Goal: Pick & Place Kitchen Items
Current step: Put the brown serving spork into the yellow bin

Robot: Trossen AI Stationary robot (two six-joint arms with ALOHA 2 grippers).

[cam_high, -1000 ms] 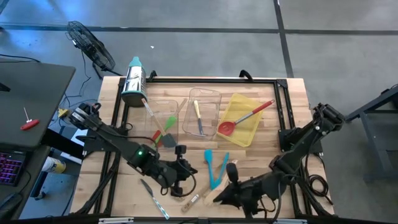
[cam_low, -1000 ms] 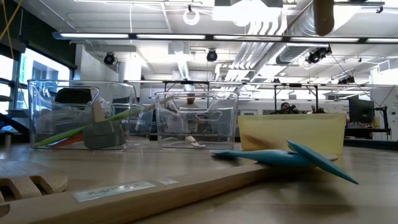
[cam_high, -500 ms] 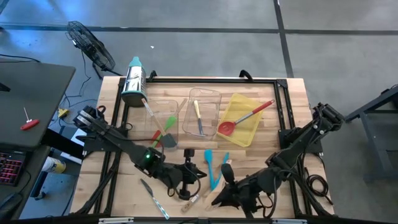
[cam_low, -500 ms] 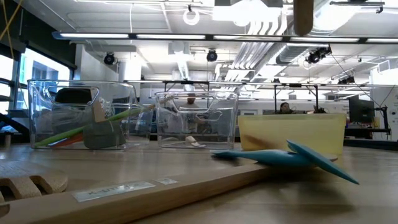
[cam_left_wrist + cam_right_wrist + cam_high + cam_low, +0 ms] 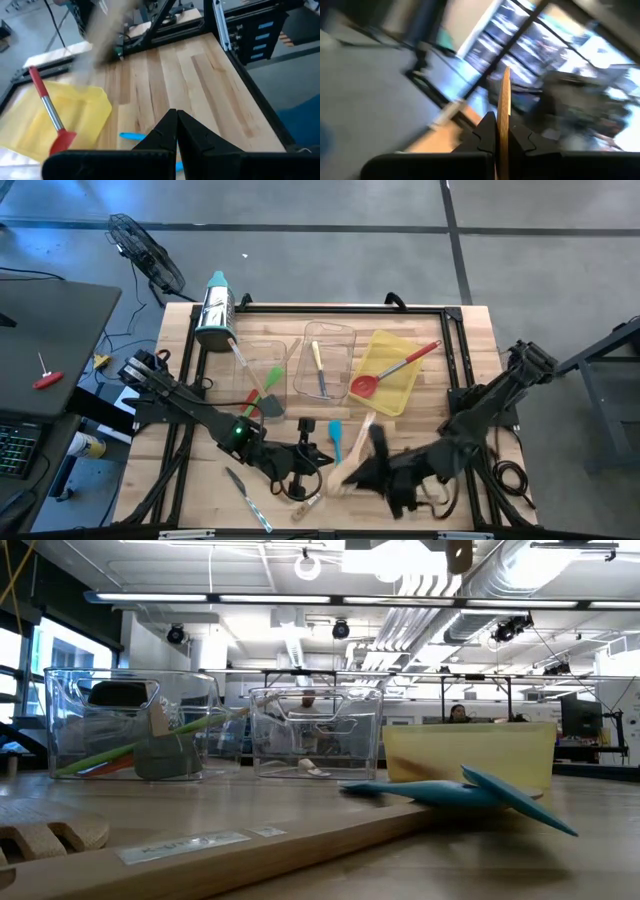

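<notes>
Beyond the wooden worktop (image 5: 470, 340) we see a grey floor from above, and at table height a bright hall with ducts and strip lights. Near the far left corner lies a steel cylinder with a teal cap (image 5: 214, 311). Just right of it stands a clear bin (image 5: 262, 376) holding a green spatula (image 5: 271, 381), a red utensil (image 5: 254, 402) and a grey spatula (image 5: 269, 408). Toward the near edge on the left we find a small knife (image 5: 247, 498).

Our left end effector (image 5: 306, 455) is held well above the middle of the worktop near the near edge, its fingers (image 5: 192, 131) pressed together on nothing. A second clear bin (image 5: 327, 362) at the centre carries a single yellow-handled utensil (image 5: 317, 366) with a darker blade. Teal spatulas (image 5: 338, 442) lie just right of the left end effector, between the two arms, and a wooden utensil (image 5: 307, 504) lies by the near edge.

Our right end effector (image 5: 372, 472), near the near edge right of centre, is clamped on a wooden utensil (image 5: 504, 116), which sticks up clear of the worktop toward the yellow bin (image 5: 394, 392). That bin, right of centre toward the far edge, holds a red spoon (image 5: 390, 368) with its handle over the rim.
</notes>
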